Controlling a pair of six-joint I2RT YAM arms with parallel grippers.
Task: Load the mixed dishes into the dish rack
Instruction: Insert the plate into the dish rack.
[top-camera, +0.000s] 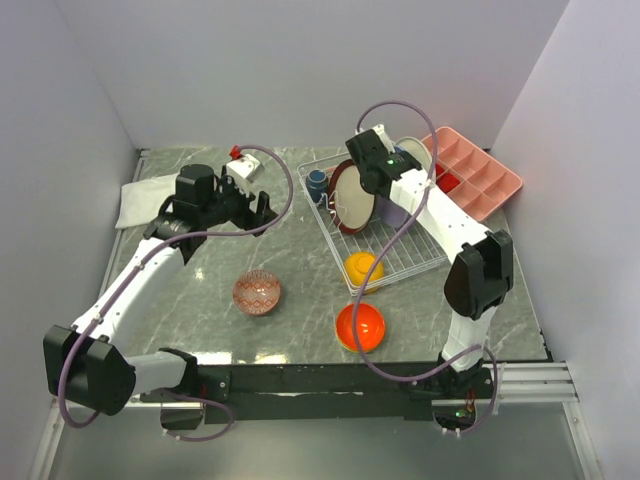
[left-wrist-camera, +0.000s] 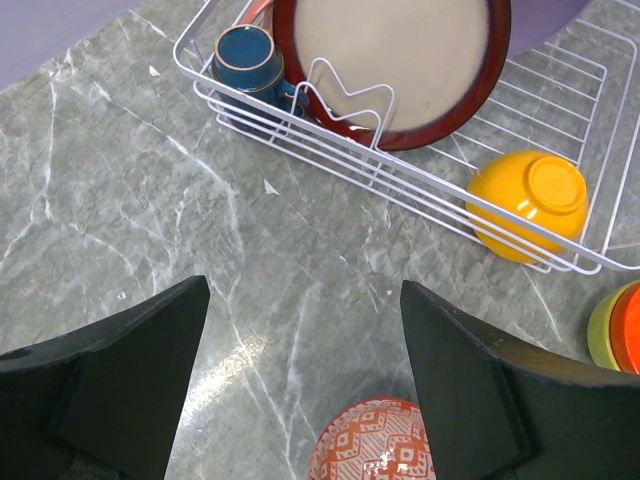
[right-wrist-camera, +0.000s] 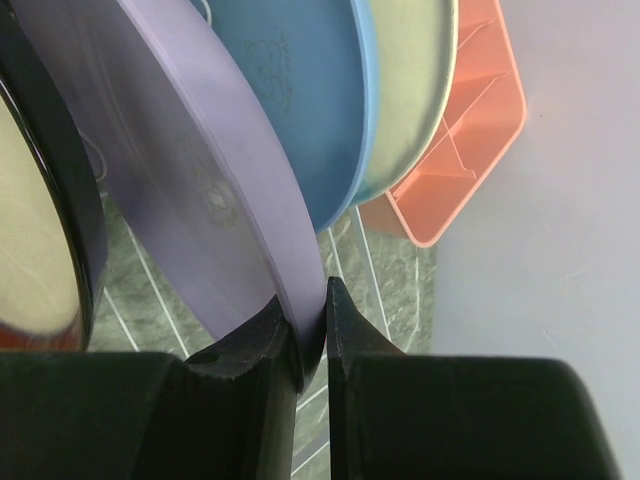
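My right gripper (right-wrist-camera: 308, 312) is shut on the rim of the lavender plate (right-wrist-camera: 190, 180), which stands on edge in the white wire dish rack (top-camera: 420, 255). A blue plate (right-wrist-camera: 300, 100) and a cream plate (right-wrist-camera: 410, 90) stand behind it, and the dark-red-rimmed plate (top-camera: 352, 200) stands in front. The rack also holds a navy cup (left-wrist-camera: 248, 58) and an upturned orange-yellow bowl (left-wrist-camera: 527, 203). On the table lie the patterned pink bowl (top-camera: 257, 292) and a red-orange bowl (top-camera: 360, 326) nested in a lime bowl (left-wrist-camera: 598, 330). Above the table, left of the rack, my left gripper (left-wrist-camera: 303, 300) hangs open and empty.
A pink compartment tray (top-camera: 475, 172) sits right behind the rack by the right wall. A white folded cloth (top-camera: 140, 198) lies at the back left. A small white and red camera sits on my left arm. Walls close in on three sides.
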